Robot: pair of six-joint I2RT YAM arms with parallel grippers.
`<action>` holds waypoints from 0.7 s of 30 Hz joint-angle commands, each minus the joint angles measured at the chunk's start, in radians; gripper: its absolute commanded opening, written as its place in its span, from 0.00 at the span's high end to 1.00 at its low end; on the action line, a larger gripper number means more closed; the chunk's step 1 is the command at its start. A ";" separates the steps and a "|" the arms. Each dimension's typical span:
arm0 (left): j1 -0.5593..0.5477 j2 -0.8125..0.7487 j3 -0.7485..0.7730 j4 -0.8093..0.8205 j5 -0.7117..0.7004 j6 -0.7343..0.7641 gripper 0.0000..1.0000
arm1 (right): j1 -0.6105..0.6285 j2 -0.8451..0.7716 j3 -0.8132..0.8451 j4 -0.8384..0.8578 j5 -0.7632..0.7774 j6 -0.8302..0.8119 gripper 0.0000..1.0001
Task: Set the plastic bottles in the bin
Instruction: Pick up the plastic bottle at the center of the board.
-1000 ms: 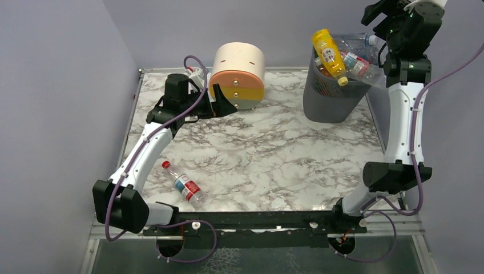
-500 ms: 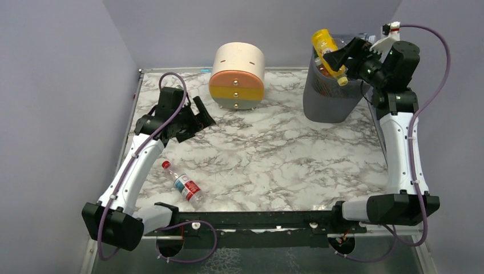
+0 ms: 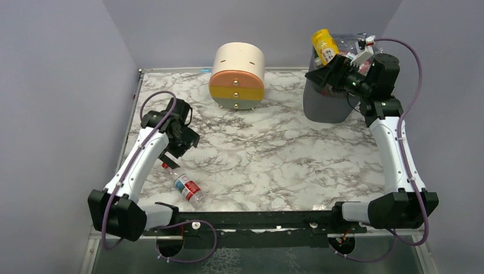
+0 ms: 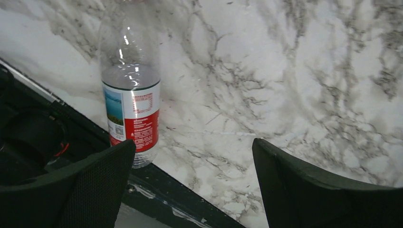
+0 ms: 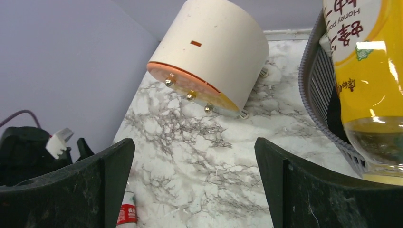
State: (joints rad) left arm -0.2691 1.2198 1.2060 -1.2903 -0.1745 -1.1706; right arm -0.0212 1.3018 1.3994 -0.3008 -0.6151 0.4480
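A clear plastic bottle (image 3: pixel 184 184) with a red label and red cap lies on the marble table near its front left edge. It also shows in the left wrist view (image 4: pixel 131 108), just left of my open jaws. My left gripper (image 3: pixel 171 155) hovers open and empty just above and behind it. The dark grey mesh bin (image 3: pixel 326 105) stands at the back right, full of bottles. A yellow bottle (image 3: pixel 324 45) sticks out of its top, and it shows in the right wrist view (image 5: pixel 366 71) too. My right gripper (image 3: pixel 317 74) is open and empty at the bin's rim (image 5: pixel 311 90).
The round cream-orange-yellow drawer unit (image 3: pixel 238 76) stands at the back centre, left of the bin. A black rail (image 3: pixel 251 218) runs along the table's near edge, close to the lying bottle. Purple walls close in on the left and right.
My left arm has swung back from the drawer unit toward the near-left bottle. My right arm has come down from high above the bin to its rim and now points left.
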 commanded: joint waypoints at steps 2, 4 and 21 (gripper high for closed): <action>0.004 0.081 -0.084 -0.093 -0.015 -0.159 0.01 | 0.015 -0.005 -0.031 0.051 -0.064 0.005 0.00; 0.004 0.102 -0.104 -0.085 -0.028 -0.180 0.01 | 0.020 -0.007 -0.040 0.059 -0.075 0.006 0.00; -0.001 0.260 -0.253 -0.109 -0.113 -0.275 0.02 | 0.041 -0.005 -0.096 0.090 -0.097 0.009 0.00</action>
State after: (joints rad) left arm -0.2691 1.4349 0.9859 -1.3788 -0.2382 -1.4017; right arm 0.0078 1.3018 1.3220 -0.2523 -0.6762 0.4488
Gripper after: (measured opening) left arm 0.987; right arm 0.995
